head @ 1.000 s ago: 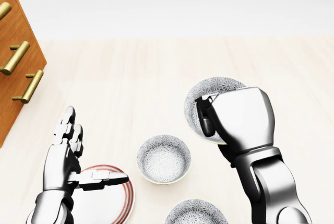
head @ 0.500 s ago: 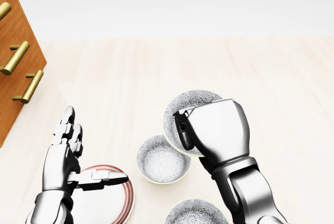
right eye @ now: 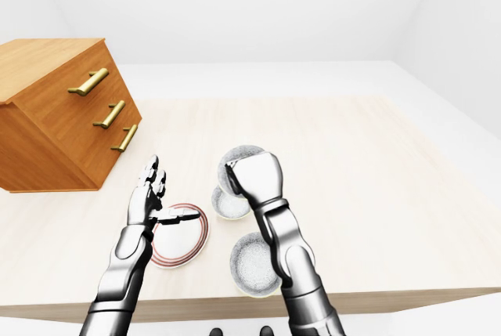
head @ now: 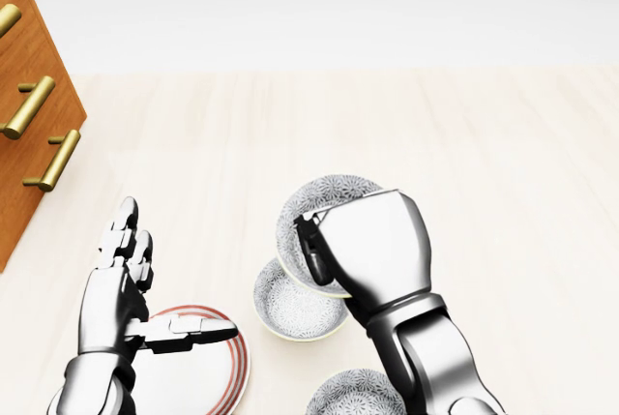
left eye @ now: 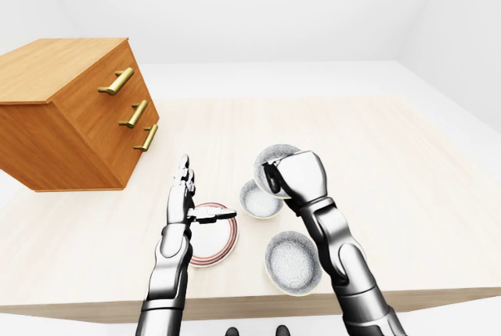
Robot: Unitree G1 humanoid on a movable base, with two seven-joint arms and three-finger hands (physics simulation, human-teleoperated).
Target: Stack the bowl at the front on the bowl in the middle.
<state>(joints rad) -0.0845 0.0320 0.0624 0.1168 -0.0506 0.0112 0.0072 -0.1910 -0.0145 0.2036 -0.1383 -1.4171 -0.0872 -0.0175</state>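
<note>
My right hand (head: 317, 246) is shut on the rim of a grey patterned bowl (head: 324, 197) and holds it tilted in the air. Just below it in the head view, partly covered by it, a second patterned bowl (head: 290, 311) stands on the pale wooden table (head: 484, 144). A third patterned bowl (left eye: 292, 261) rests by the table's near edge, under my right forearm. My left hand (head: 155, 289) is open, fingers raised, over a red-rimmed plate (head: 208, 376), and touches no bowl.
A wooden drawer cabinet (left eye: 70, 109) with brass handles stands on the table at the left of the views. The table's near edge (left eye: 258, 305) runs just below the plate and the nearest bowl. White floor and walls lie beyond.
My right hand has carried the held bowl left and down in the head view, from right of the middle bowl to partly over it. The left hand has not moved.
</note>
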